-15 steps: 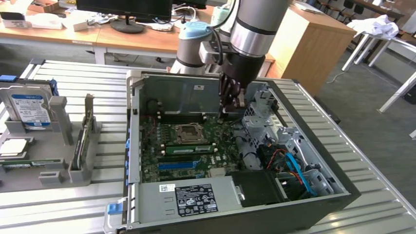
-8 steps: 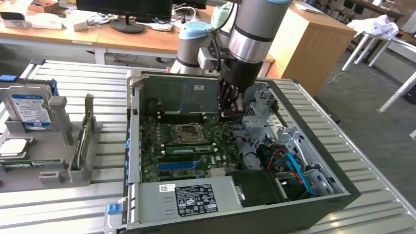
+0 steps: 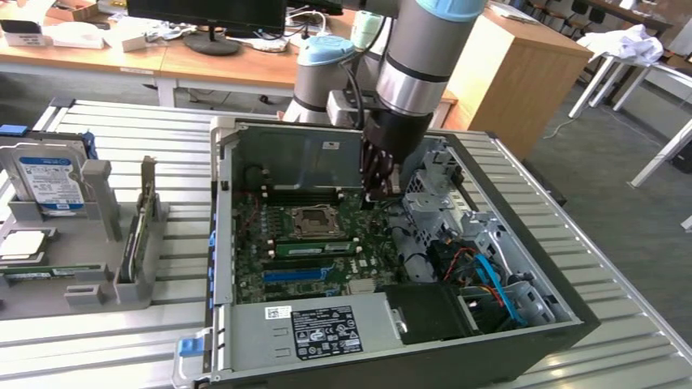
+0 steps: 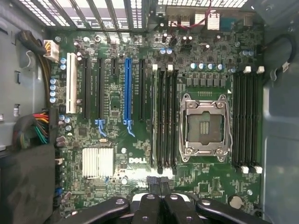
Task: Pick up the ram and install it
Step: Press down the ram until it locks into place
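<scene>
Above the motherboard, the closed end effector hovers empty.

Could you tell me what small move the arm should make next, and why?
Probably move the gripper over the ram and lower it to press the ram down into its slot. It is shut, holding nothing, above the motherboard, and the ram looks already placed in the slot beside the CPU socket. I can't tell whether its latches are closed.
</scene>
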Available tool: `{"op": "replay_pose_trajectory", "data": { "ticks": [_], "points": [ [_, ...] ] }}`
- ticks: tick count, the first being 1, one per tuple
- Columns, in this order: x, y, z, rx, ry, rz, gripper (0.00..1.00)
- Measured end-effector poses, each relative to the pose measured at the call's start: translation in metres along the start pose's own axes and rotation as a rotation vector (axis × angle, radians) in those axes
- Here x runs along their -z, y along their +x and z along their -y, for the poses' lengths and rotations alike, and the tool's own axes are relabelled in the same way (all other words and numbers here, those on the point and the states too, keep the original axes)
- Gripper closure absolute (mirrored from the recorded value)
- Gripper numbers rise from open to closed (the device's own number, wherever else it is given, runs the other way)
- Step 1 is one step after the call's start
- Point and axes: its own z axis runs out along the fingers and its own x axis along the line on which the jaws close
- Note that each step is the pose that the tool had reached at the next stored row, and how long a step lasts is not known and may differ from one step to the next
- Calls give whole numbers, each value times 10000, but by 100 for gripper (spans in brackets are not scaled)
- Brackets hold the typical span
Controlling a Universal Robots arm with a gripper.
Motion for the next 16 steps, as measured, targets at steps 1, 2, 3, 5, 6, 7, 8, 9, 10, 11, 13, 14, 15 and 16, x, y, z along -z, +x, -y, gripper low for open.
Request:
{"op": "replay_pose_trajectory", "data": {
  "ticks": [1,2,3,5,6,7,8,9,10,11,13,14,15,16],
  "points": [
    [-17,0,0,0,0,0,89],
    [-35,1,0,0,0,1,89],
    [-53,2,0,-1,-1,0,89],
    [-91,3,1,0,0,0,89],
    [-109,3,0,-1,0,0,89],
    [-126,4,0,-1,-1,-1,89],
    [-144,5,1,0,0,0,89],
    [-162,5,1,0,0,-1,89],
    [-180,6,1,0,0,0,89],
    [-199,6,1,0,0,0,89],
    [-235,8,1,0,0,0,89],
    [-254,8,2,0,0,1,89],
    [-272,8,2,0,0,1,89],
    [-289,9,2,0,0,1,89]
  ]
}}
